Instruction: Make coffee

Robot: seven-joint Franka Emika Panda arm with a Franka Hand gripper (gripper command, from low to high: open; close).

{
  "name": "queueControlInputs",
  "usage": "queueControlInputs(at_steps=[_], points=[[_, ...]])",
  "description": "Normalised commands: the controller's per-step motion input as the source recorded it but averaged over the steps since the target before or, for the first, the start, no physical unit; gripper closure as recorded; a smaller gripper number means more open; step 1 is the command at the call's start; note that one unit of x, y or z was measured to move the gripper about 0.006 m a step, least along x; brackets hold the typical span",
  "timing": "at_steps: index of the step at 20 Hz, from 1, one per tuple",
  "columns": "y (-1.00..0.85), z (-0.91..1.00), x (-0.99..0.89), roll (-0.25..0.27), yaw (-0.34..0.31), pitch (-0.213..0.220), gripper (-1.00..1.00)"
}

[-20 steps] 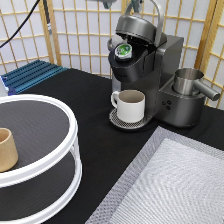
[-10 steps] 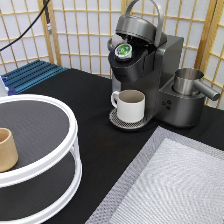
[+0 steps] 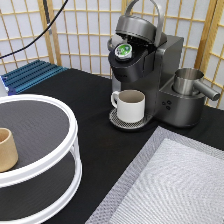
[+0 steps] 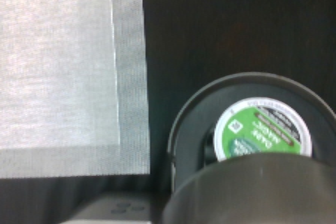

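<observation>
The coffee pod (image 3: 123,50), white with a round green-and-white foil top, sits in the open holder of the dark grey coffee machine (image 3: 160,75). The machine's lid (image 3: 140,25) is raised above it. A cream-white handled mug (image 3: 130,105) stands on the drip tray under the spout. The wrist view looks straight down on the pod (image 4: 262,131) inside its round dark holder. No gripper shows in the exterior view.
A white two-tier turntable (image 3: 60,165) fills the exterior view's left bottom, with a tan handleless cup (image 3: 7,149) on its upper shelf. A grey woven mat (image 3: 175,185) lies at the bottom right. A steel pitcher (image 3: 189,81) sits at the machine's right.
</observation>
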Motion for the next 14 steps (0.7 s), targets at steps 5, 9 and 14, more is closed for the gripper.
queueControlInputs(at_steps=[5, 9, 14], points=[[0.0, -0.22, 0.04, -0.143, -0.02, 0.002, -1.0], [0.04, -0.12, 0.1, -0.118, -0.002, 0.0, -1.0], [0.0, -0.18, 0.17, -0.09, 0.0, 0.0, -1.0]])
